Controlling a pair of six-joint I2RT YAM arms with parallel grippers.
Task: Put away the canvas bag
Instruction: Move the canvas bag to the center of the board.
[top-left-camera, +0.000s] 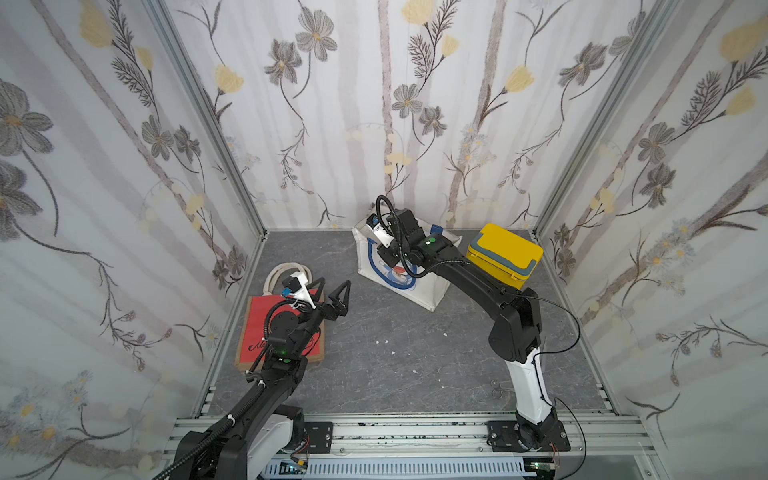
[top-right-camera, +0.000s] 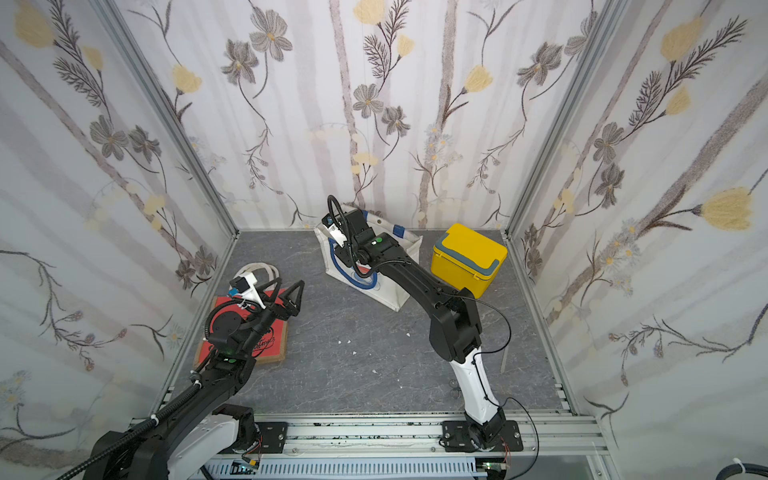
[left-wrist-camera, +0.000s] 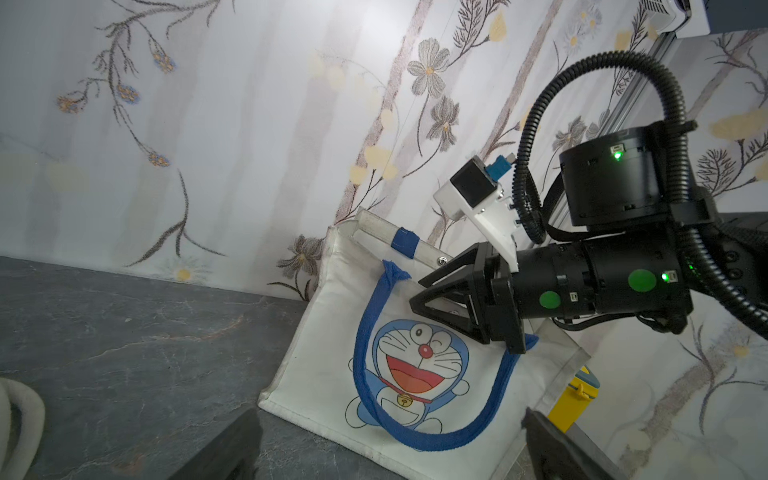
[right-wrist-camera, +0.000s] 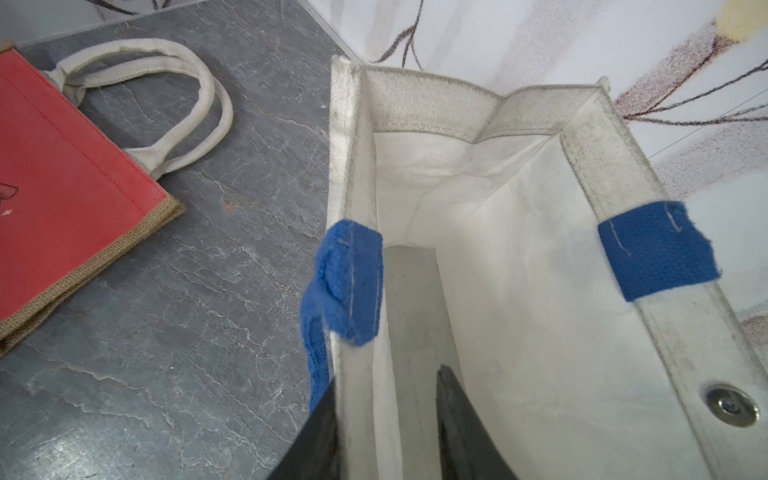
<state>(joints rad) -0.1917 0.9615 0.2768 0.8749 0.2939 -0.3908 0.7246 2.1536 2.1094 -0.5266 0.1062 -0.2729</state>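
Right end effector (right-wrist-camera: 386, 376) straddles the front rim of the Doraemon canvas bag (left-wrist-camera: 415, 365), which stands just beside the yellow box (top-left-camera: 505, 253). Only the right wrist view shows one finger (right-wrist-camera: 461, 424) inside the bag; whether the jaws pinch the wall cannot be told. Left end effector (top-left-camera: 334, 282) gapes wide, holding nothing.

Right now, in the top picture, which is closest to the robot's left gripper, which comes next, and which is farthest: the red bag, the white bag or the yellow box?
1. Red bag, just below and beside the left gripper, on the left side.
2. White bag, standing at the back, in the middle.
3. Yellow box, in the back right corner.
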